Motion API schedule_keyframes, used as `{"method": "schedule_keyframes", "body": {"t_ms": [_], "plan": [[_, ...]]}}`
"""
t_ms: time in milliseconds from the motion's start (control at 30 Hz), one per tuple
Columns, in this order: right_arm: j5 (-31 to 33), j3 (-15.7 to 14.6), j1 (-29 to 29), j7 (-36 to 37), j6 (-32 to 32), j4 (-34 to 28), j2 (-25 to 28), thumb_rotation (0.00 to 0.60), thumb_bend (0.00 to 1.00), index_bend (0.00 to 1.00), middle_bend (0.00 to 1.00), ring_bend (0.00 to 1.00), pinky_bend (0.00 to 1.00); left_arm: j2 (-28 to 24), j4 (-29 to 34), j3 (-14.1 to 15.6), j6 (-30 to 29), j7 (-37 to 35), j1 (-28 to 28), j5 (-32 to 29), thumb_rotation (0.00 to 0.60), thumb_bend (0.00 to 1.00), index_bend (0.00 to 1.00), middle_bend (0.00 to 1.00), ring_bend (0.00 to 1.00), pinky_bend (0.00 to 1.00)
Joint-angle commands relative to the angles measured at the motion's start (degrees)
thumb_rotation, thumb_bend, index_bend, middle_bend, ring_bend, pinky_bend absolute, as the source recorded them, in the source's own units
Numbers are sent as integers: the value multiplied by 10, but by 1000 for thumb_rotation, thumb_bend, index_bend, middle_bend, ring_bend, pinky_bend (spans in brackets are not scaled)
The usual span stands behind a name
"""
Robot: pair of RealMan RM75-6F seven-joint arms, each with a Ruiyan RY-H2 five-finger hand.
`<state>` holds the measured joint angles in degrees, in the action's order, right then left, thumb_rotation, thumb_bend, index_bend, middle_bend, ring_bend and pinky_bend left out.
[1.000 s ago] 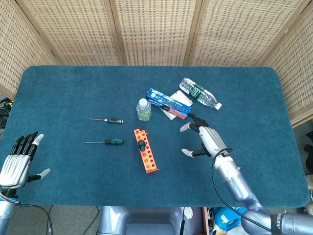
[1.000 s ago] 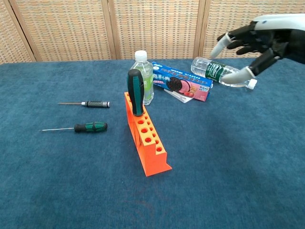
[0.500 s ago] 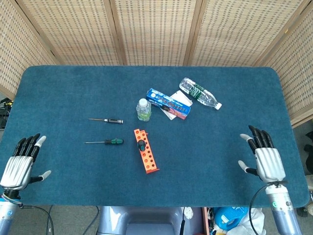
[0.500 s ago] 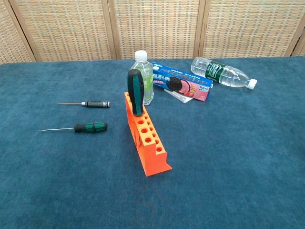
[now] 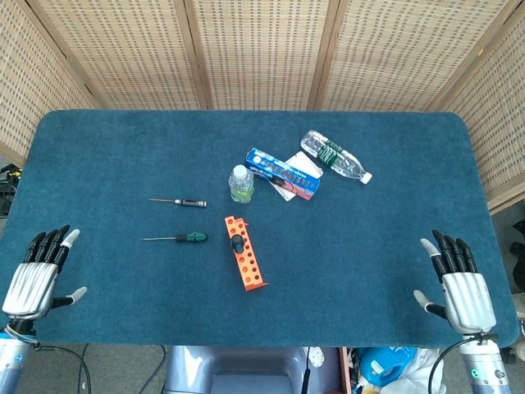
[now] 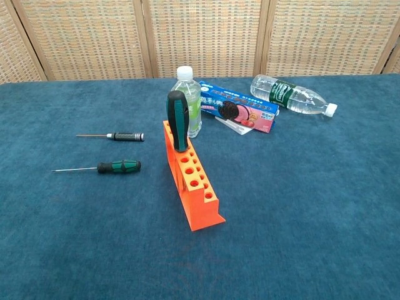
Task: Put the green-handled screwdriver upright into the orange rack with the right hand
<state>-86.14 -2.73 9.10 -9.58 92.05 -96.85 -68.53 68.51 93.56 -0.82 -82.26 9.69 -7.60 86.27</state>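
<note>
The orange rack point(image 6: 190, 182) stands on the blue desk point(image 6: 300, 206), and everything else can be placed from it. A green-handled screwdriver point(image 6: 178, 120) stands upright in a hole about a third of the way along from the rack's far end, handle up, with no hand touching it; in the head view it shows as a dark spot toward the rack's upper end point(image 5: 236, 242). To the left of the rack, a smaller green-handled screwdriver point(image 6: 110, 167) lies flat on the desk, its thin shaft pointing away from the rack. Farther back on that side lies a black-handled screwdriver point(image 6: 119, 135), also flat and roughly parallel to the first. Just behind the rack's far end stands a small bottle point(image 6: 187, 100) with a white cap and green label. Behind and to the right of the rack lies a blue biscuit box point(image 6: 240, 112), resting on a flat white packet. Beyond that, a clear water bottle point(image 6: 290, 97) lies on its side, cap pointing right. Only the head view shows the hands, both well apart from the rack at the desk's near edge. The right hand point(image 5: 461, 283) is at the near right corner, empty, fingers spread and straight. The left hand point(image 5: 34, 275) is at the near left corner, likewise empty with fingers extended.
</note>
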Motion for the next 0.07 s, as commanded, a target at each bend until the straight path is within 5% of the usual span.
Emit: {"method": "schedule_keyframes", "body": {"t_ms": [33, 67], "plan": [[0, 2, -3, -2, -3, -7, 4, 600, 167, 0, 0, 0, 0, -1, 1, 0, -4, 0, 1, 3, 600, 0, 0, 0, 0, 0], [-3, 4, -5, -1, -3, -11, 6, 600, 166, 0, 0, 0, 0, -2, 2, 0, -7, 0, 2, 4, 600, 0, 0, 0, 0, 0]]}}
